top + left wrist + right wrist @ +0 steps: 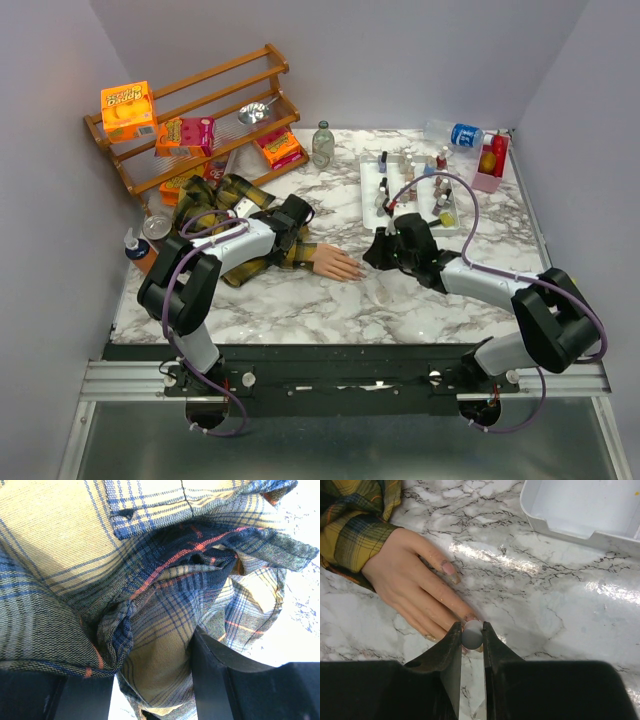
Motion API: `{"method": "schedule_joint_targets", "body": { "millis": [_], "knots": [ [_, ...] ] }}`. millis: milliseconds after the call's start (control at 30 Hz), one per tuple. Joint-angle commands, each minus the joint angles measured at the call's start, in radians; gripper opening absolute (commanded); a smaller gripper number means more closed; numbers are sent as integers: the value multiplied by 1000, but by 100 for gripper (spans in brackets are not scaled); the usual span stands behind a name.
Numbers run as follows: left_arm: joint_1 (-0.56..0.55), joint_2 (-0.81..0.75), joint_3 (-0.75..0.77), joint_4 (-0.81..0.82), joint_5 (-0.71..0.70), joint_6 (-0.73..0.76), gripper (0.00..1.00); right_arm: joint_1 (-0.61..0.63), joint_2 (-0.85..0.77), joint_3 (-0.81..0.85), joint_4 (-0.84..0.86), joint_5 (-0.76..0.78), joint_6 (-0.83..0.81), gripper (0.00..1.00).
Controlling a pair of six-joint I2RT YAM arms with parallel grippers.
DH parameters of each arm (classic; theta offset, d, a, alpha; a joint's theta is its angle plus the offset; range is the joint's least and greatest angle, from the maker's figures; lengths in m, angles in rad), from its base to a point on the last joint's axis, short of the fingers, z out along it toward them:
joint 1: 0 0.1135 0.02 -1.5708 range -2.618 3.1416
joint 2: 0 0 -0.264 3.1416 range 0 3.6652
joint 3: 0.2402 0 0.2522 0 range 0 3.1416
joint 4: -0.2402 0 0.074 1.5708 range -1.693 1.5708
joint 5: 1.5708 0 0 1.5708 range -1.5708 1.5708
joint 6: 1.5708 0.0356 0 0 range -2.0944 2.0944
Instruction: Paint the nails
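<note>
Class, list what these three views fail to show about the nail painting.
Right wrist: the right gripper, shut on a round cap, hides any brush tip and the mannequin hand's nearest fingertips.
Left wrist: plaid sleeve fills the frame; hand unseen.
Top: tray bottles too small to read.

Mannequin fingers (345, 268) (plaid sleeve (212, 197)) on marble table (300, 302)

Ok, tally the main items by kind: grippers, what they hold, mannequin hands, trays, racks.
Grippers: 2, left gripper, right gripper
Plaid sleeve, held: 1
Small grey round piece, held: 1
Mannequin hand: 1
White tray: 1
Wooden rack: 1
Total: 7
</note>
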State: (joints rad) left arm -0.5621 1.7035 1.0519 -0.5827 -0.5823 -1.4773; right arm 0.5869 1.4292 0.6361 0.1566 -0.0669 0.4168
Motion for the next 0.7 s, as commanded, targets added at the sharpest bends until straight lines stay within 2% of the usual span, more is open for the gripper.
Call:
{"method": "schedule_joint_targets", "body": {
  "millis": [0, 667],
  "knots": [
    [13, 7, -27, 3, 21, 18, 49, -2, 19, 37, 11, -10, -19, 1],
    [13, 7, -27, 4, 21, 22, 48, -2, 45, 57, -5, -8, -23, 1]
  ]
}}
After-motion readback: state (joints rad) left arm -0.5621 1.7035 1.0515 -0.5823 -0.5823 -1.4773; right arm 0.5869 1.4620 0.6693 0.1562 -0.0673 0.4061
